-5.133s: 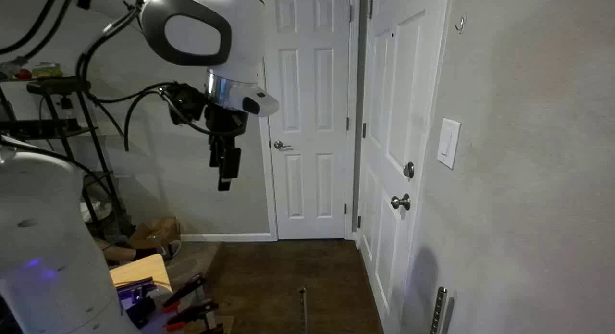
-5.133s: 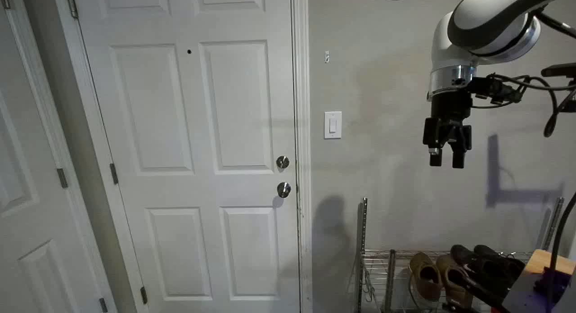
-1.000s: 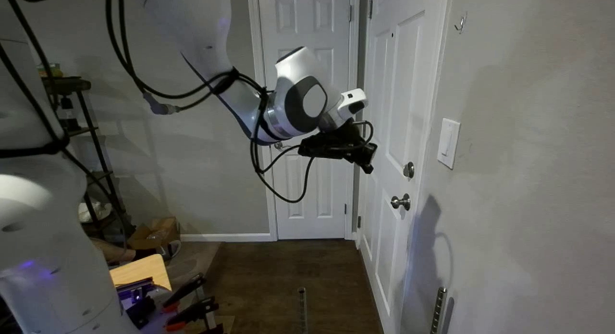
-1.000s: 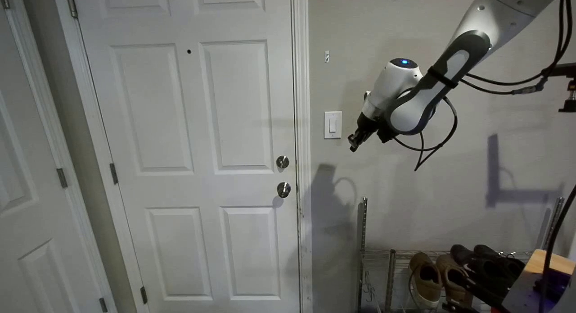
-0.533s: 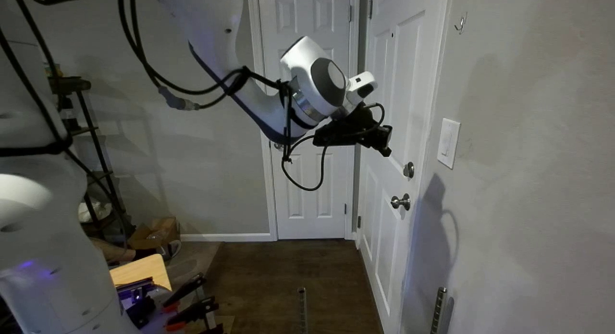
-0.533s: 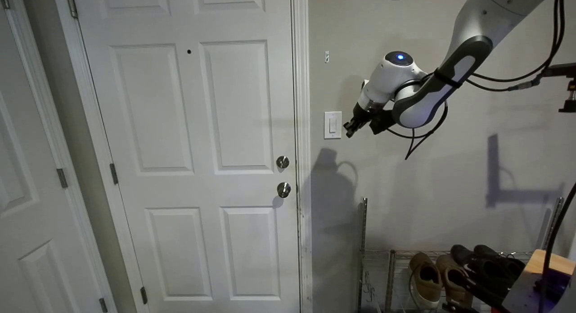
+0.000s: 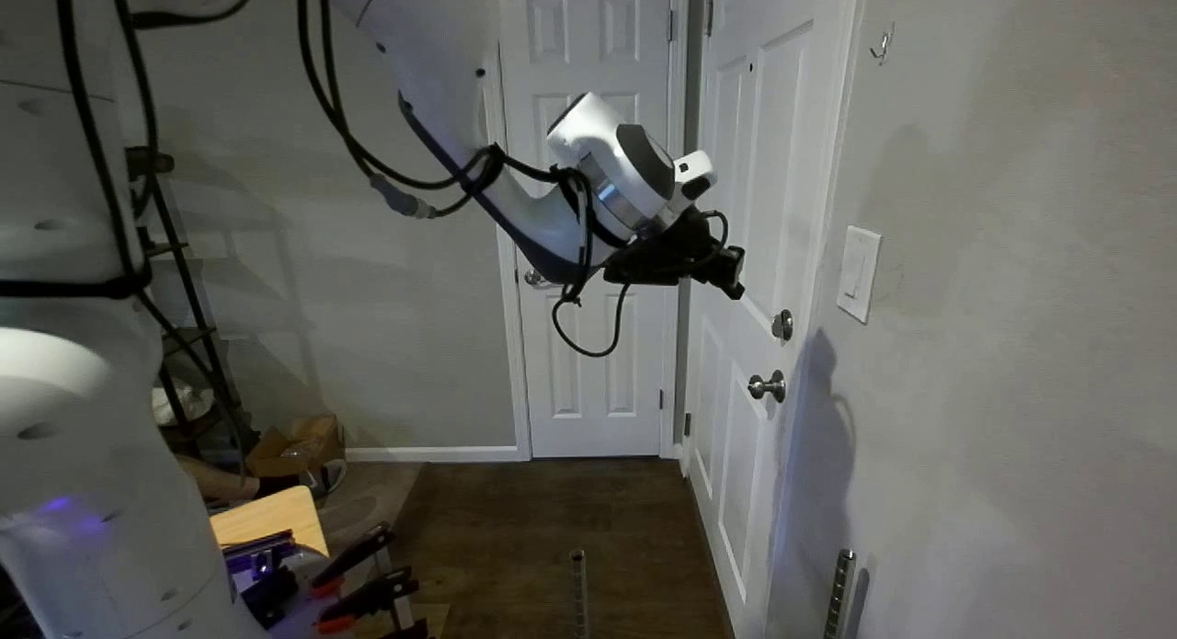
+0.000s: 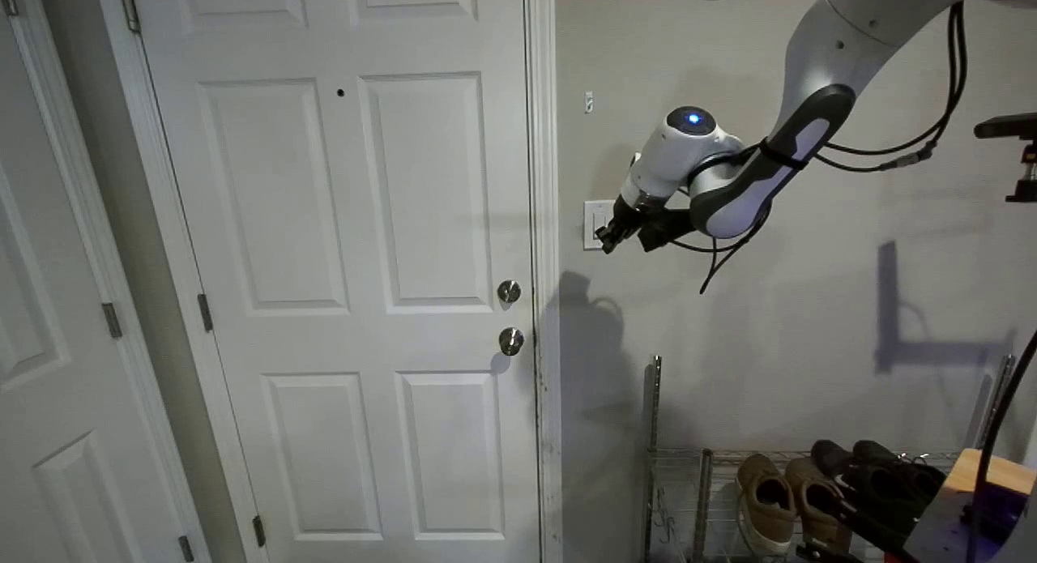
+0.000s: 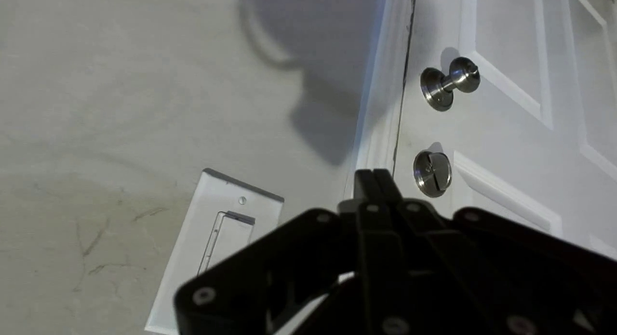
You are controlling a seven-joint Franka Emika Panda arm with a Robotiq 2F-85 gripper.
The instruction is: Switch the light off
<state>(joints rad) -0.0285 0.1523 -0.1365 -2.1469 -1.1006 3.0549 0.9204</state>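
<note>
The light itself is out of view. Its switch, a white upright wall plate [image 7: 860, 274] with a rocker, is on the wall beside the door. My gripper [image 7: 737, 291] points obliquely down toward that wall, with a gap between its tips and the plate. In another exterior view the gripper [image 8: 604, 240] overlaps the lower right of the switch plate [image 8: 591, 215]. The wrist view shows the gripper [image 9: 373, 173] with its black fingers together and nothing between them. There the plate [image 9: 185, 267] lies left of the fingertips, its lower right hidden behind the gripper linkage.
A white door with a round metal knob [image 9: 462, 75] and a deadbolt [image 9: 432, 173] stands next to the switch. Higher on the wall is a small hook [image 8: 589, 102]. Below, a wire rack [image 8: 680, 458] holds shoes, and a metal post [image 7: 839, 591] rises near the wall.
Five seconds ago the gripper hung straight down, fingers apart, farther from the switch. Since then it has shut and tilted toward the wall. Over the last second it rose, then shifted sideways, still short of the plate.
</note>
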